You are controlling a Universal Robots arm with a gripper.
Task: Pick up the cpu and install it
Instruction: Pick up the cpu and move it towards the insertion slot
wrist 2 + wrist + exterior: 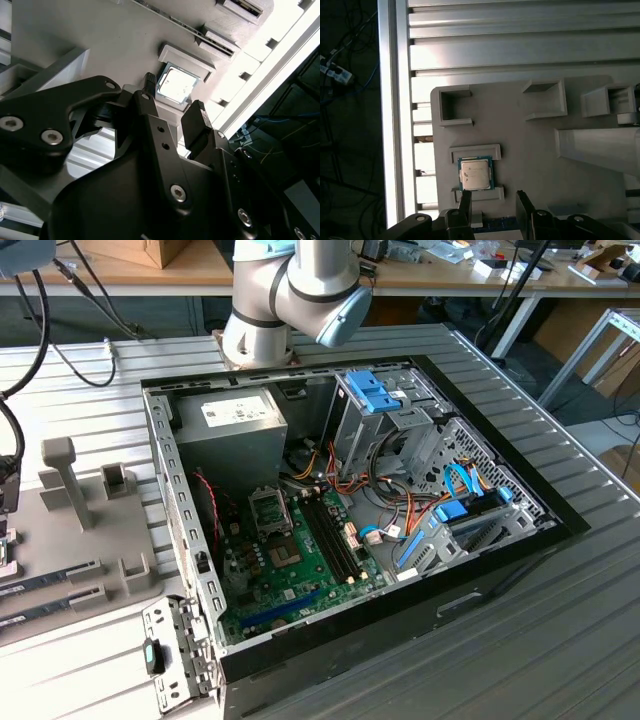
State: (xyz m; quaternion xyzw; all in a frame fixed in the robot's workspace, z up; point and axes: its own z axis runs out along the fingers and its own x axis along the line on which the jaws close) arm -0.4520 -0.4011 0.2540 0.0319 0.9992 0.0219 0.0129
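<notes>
Raised holder lips (pixel 475 150) flank the cpu (pixel 475 173) on two sides; the other two stand open.

No text can be read anywhere. In the upper middle of the exterior view, the grey power supply (pixel 215 445) carries a white label (pixel 228 412) on its upper face, and the print on it is too small to make out. In the first wrist view the cpu (pixel 475 173) shows a few faint lines of marking on its silver top, and none of them form legible letters or numbers. In the second wrist view the same top glares nearly white.
</notes>
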